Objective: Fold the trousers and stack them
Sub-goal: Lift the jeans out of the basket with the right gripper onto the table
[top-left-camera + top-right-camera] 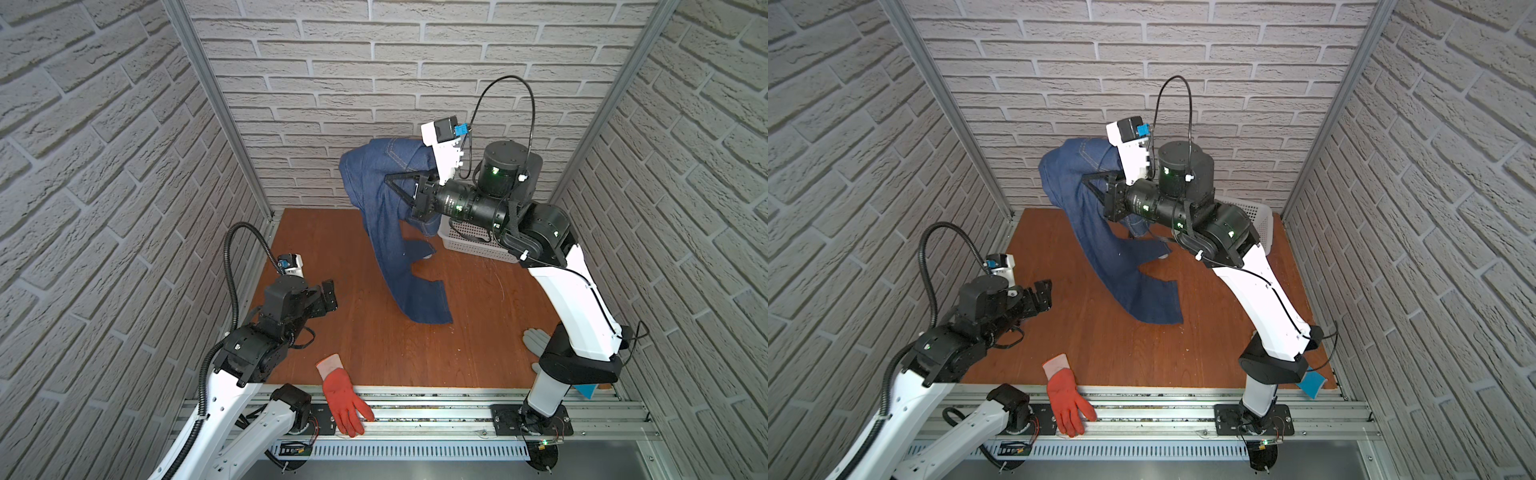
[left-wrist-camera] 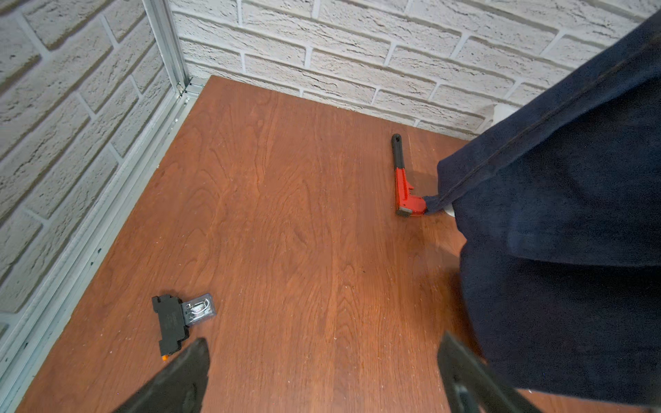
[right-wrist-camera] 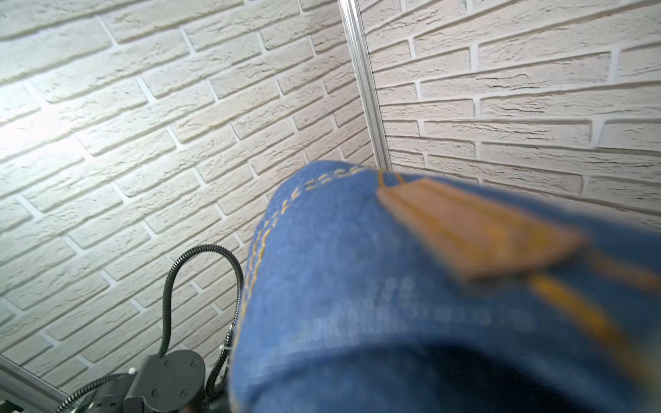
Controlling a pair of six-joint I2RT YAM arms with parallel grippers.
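The trousers (image 1: 386,232) (image 1: 1100,241) are dark blue jeans with tan stitching, lifted high near the back wall. My right gripper (image 1: 395,187) (image 1: 1090,183) is shut on them near the waist. The legs hang down and their ends lie on the wooden table (image 1: 332,257). In the right wrist view the denim (image 3: 357,268) with a tan patch fills the lower right and hides the jaws. My left gripper (image 1: 330,295) (image 1: 1044,295) (image 2: 323,343) stands open and empty, well above the table's left side. The hanging trouser leg (image 2: 558,250) is well to the right of its fingers.
A white perforated basket (image 1: 469,245) sits at the back right under the right arm. An orange-red glove (image 1: 345,395) lies over the front edge, a grey glove (image 1: 536,338) at the right. A red pipe wrench (image 2: 406,186) and a black relay module (image 2: 175,321) lie on the table.
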